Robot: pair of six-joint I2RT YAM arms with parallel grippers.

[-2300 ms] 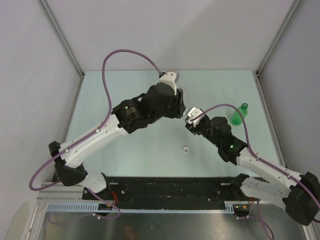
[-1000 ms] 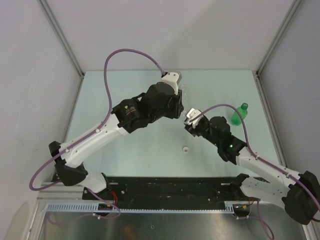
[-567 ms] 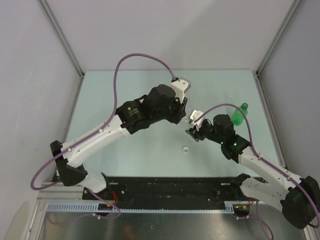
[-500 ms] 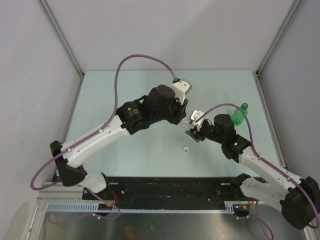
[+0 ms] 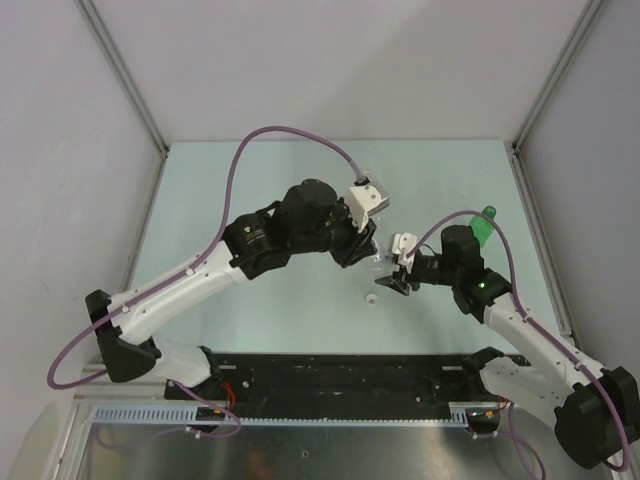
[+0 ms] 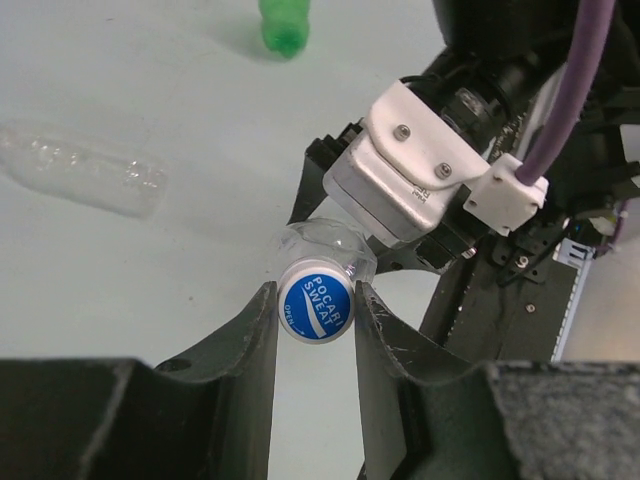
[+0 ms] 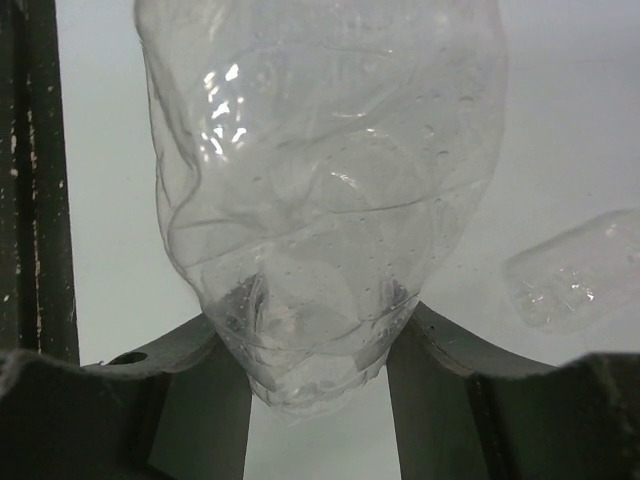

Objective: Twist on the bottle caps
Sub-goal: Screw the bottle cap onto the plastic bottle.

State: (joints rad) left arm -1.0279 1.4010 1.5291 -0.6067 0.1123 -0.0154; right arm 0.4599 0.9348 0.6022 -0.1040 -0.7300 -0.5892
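Observation:
In the left wrist view, my left gripper (image 6: 314,302) is shut on a white bottle cap with a blue printed top (image 6: 315,309). The cap sits on the neck of a clear bottle (image 6: 330,245). My right gripper (image 7: 318,352) is shut on the base of this same clear ribbed bottle (image 7: 320,190), which is held off the table. From above, the left gripper (image 5: 367,256) and the right gripper (image 5: 393,281) meet over the table's middle. A second clear bottle (image 6: 85,180) lies on its side. The green bottle (image 5: 482,227) stands at the right. A loose white cap (image 5: 371,298) lies on the table.
The pale green table (image 5: 250,190) is walled by grey panels with metal posts at the back corners. A black base rail (image 5: 340,375) runs along the near edge. The left arm's purple cable (image 5: 290,135) arches over the back of the table.
Both arms have swung toward the near edge, carrying the clear bottle with them. The left wrist has turned and the right gripper now points left over the loose white cap.

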